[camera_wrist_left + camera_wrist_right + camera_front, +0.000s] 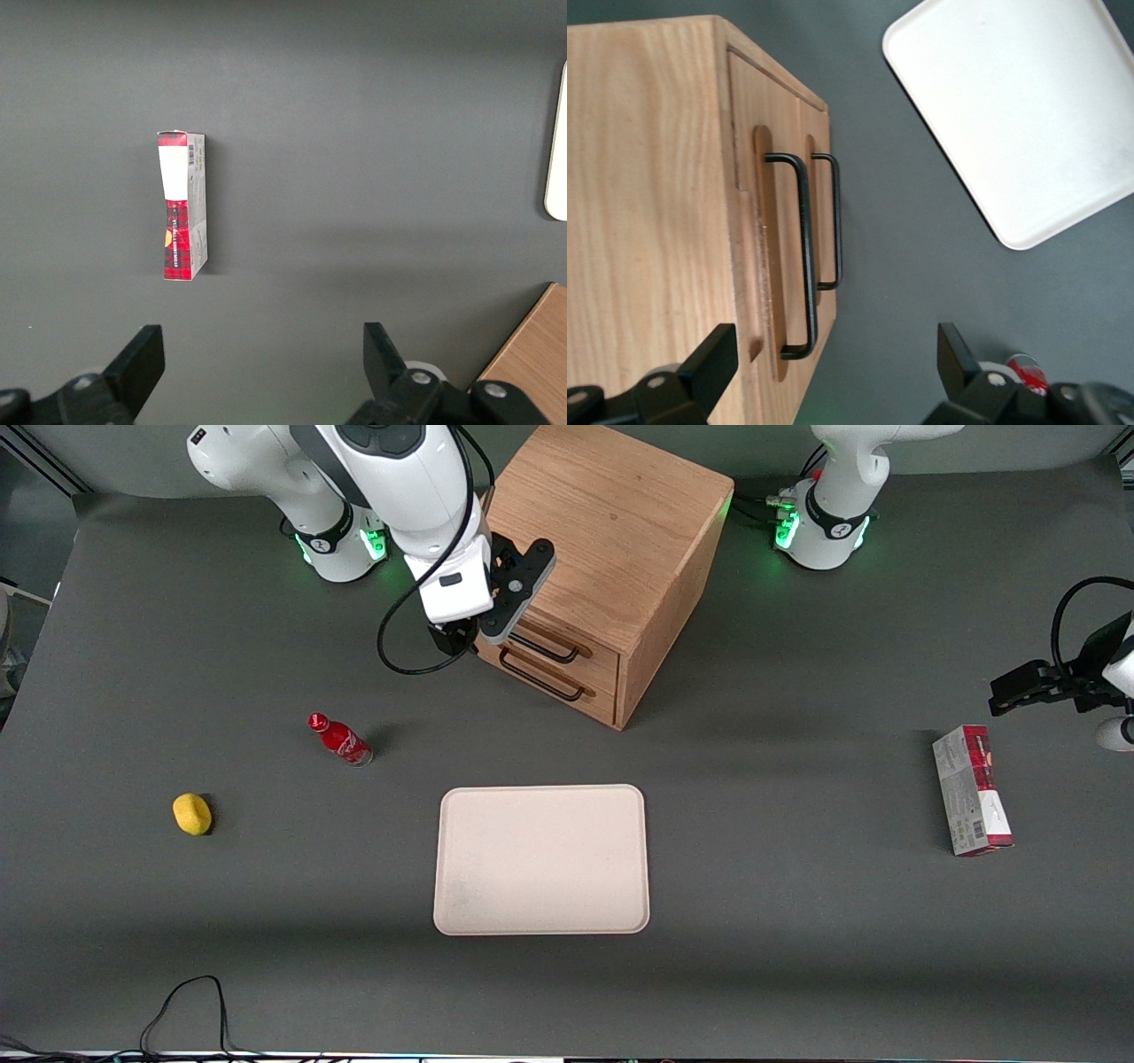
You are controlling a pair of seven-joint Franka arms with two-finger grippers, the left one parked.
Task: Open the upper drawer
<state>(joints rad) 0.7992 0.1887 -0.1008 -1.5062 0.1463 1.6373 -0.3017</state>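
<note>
The oak cabinet (pixel 611 522) stands at the back of the table. Its upper drawer (pixel 580 638) sits flush in the cabinet front, its long black handle (pixel 547 648) above the lower drawer's twin handle (pixel 540 682). My gripper (pixel 454 639) hovers at the front's end toward the working arm, well above the upper drawer. In the right wrist view the gripper (pixel 833 363) is open and holds nothing. One finger (pixel 713 359) is over the cabinet top, the other over the table. The end of the upper drawer's handle (pixel 804 257) lies between them, untouched.
A cream tray (pixel 541 859) lies nearer the front camera than the cabinet. A red bottle (pixel 341 740) and a yellow lemon-like object (pixel 192 814) sit toward the working arm's end. A red and white box (pixel 972 790) lies toward the parked arm's end.
</note>
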